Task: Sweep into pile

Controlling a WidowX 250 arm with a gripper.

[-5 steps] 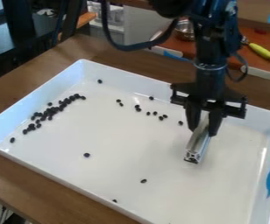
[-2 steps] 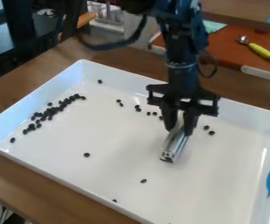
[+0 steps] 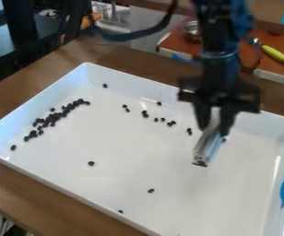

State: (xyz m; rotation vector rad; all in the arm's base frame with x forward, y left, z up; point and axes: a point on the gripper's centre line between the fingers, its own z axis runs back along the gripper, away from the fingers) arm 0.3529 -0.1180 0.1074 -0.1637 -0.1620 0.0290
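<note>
Hand (image 3: 215, 126) grips a grooved metal bar (image 3: 207, 146) above smooth white tray (image 3: 163, 203).

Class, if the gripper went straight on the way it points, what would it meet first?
Likely the white tray, met by the tip of the metal bar in the gripper; any gap between is unclear.

On the desk (image 3: 15, 184) sits a tray (image 3: 126, 152); inside, clustered beans (image 3: 52, 118) lie toward ten o'clock, scattered beans (image 3: 145, 114) toward twelve.

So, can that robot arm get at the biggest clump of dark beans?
Probably, if it reaches that far: between the metal bar in its end effector and the clump lie just tray floor and a few stray beans.
</note>
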